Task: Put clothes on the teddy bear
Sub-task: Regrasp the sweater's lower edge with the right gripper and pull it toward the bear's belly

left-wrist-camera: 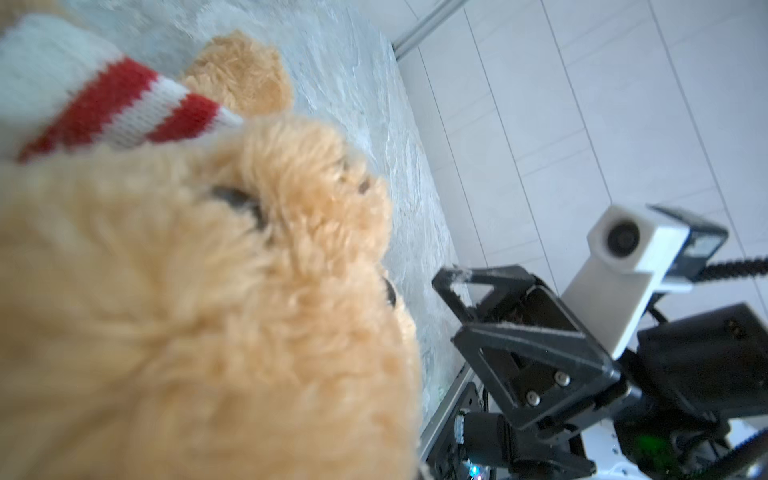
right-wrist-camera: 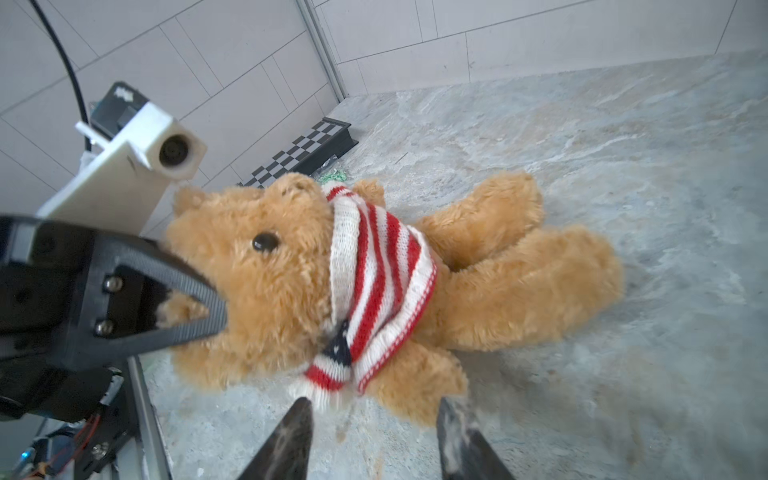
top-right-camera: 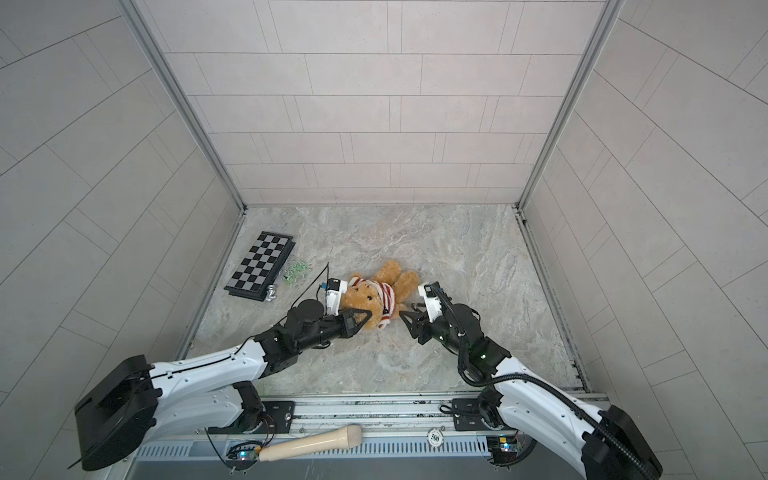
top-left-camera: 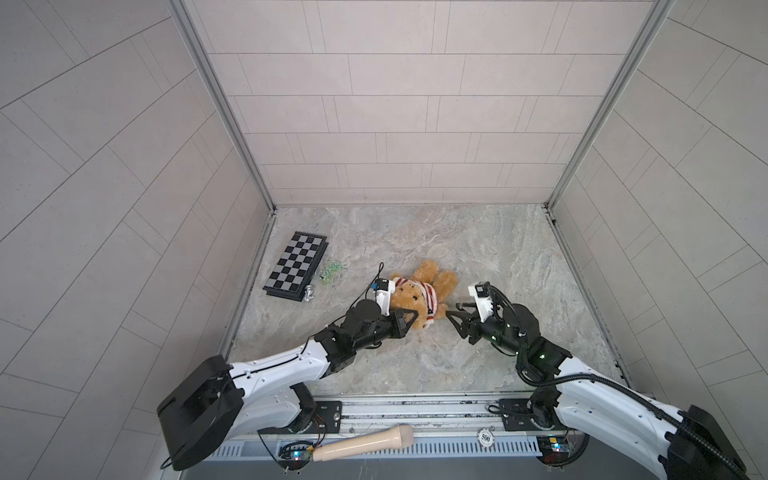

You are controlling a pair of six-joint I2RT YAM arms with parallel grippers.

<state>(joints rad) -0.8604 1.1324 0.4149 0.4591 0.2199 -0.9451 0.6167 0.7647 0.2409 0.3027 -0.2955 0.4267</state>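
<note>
The teddy bear point(top-left-camera: 415, 297) lies on the marble-patterned table point(top-left-camera: 478, 257), about in the middle in both top views. Its long axis runs on a diagonal: the head points to the lower left of the frame and the two legs point to the upper right. Its dark eyes are visible from above. A red-and-white striped sweater point(top-left-camera: 430, 297) sits around the neck and chest of the bear; the legs are bare.

The left gripper point(top-left-camera: 414, 318) comes in from the lower left, and its jaws are closed on the fur at the head of the bear – in the right wrist view a tuft of fur shows between the black fingers point(right-wrist-camera: 208, 299). The right gripper point(top-left-camera: 452, 312) is just beside the lower edge of the sweater. Its jaws stand apart and they hold nothing.

The table is grey-beige with pale veins. Grey tiled walls stand on three sides, with metal posts in the back corners. A chessboard point(top-left-camera: 297, 264) lies near the left wall, well apart from the bear. A pale wooden handle point(top-left-camera: 365, 442) rests on the front rail.
</note>
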